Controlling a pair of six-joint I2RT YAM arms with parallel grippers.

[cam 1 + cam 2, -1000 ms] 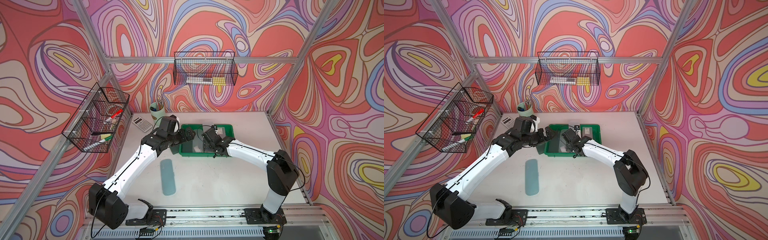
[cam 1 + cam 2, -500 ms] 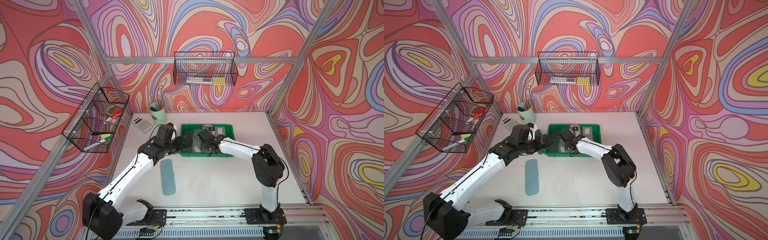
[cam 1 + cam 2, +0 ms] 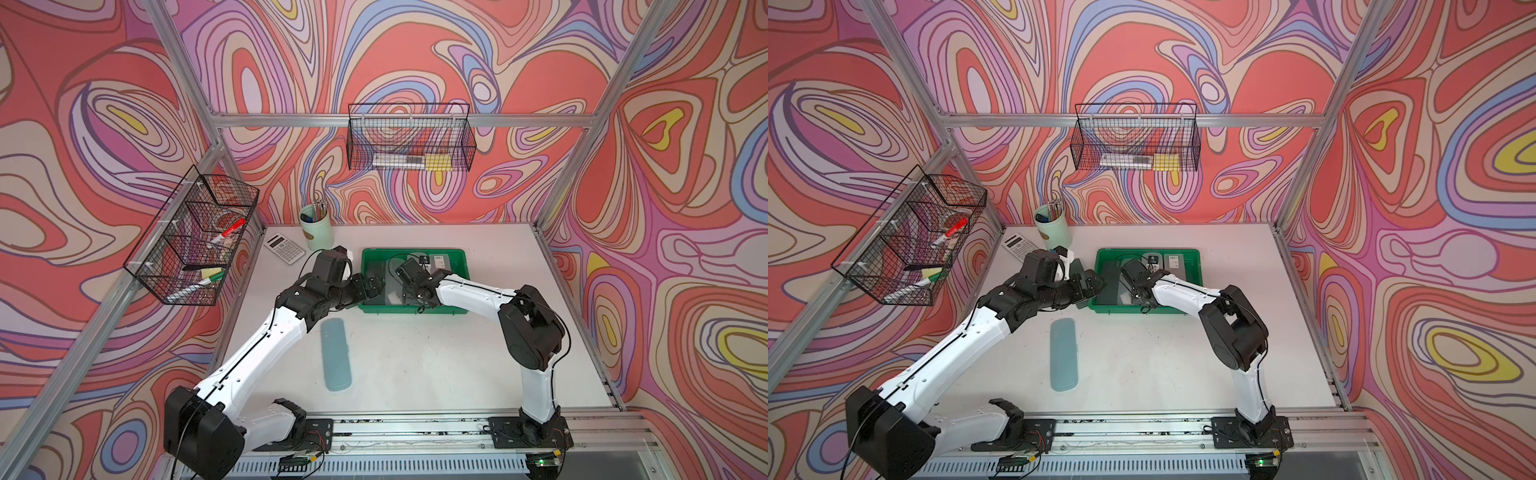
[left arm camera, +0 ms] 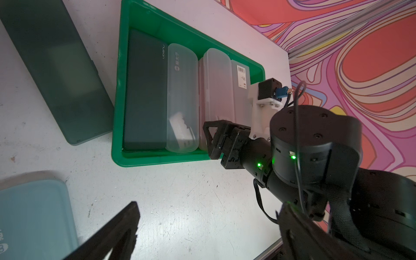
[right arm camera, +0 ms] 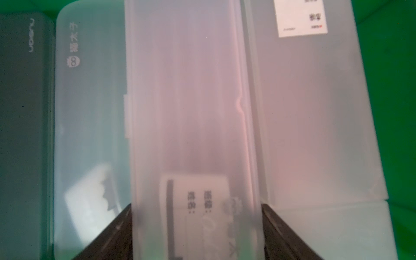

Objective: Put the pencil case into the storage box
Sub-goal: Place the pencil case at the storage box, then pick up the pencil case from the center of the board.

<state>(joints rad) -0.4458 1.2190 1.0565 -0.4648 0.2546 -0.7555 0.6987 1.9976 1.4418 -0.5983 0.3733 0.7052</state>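
The green storage box [image 3: 415,309] [image 3: 1142,309] [image 4: 119,90] sits at the table's back middle with several pencil cases side by side in it. My right gripper [image 3: 401,296] [image 5: 196,203] reaches into the box. Its fingers [image 5: 117,225] press both long sides of a clear pencil case [image 5: 191,101] [image 4: 217,85], which rests on the others. My left gripper [image 3: 370,286] [image 4: 209,207] hangs by the box's left rim, open and empty. A teal pencil case [image 3: 336,354] [image 3: 1063,354] lies on the table in front of the box.
A dark green case [image 4: 56,72] lies on the table beside the box's left wall. At the back left stand a calculator [image 3: 284,248] and a mug of pens [image 3: 316,226]. Black wire baskets [image 3: 409,143] [image 3: 193,237] hang on the back and left walls.
My right arm has folded in and carried its gripper a little left within the box. My left gripper has barely moved at the box's left rim.
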